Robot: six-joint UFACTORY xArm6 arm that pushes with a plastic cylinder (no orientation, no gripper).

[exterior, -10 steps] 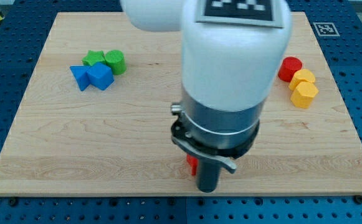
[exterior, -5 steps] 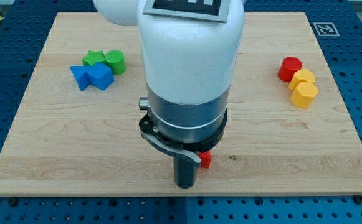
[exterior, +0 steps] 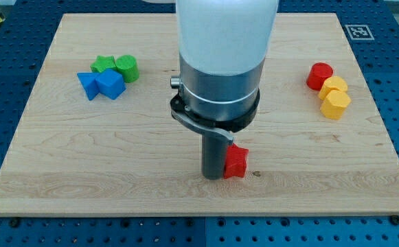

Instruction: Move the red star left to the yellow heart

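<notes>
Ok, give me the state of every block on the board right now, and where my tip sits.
my tip: down on the board, at the red star's left side, apparently touching it.
red star: near the view's bottom centre, partly hidden by the rod.
red cylinder: upright, top of the right cluster.
two yellow blocks: one in front of the other, below the red cylinder.
green blocks: two, side by side, upper left.
blue blocks: two, just below the green ones.
</notes>
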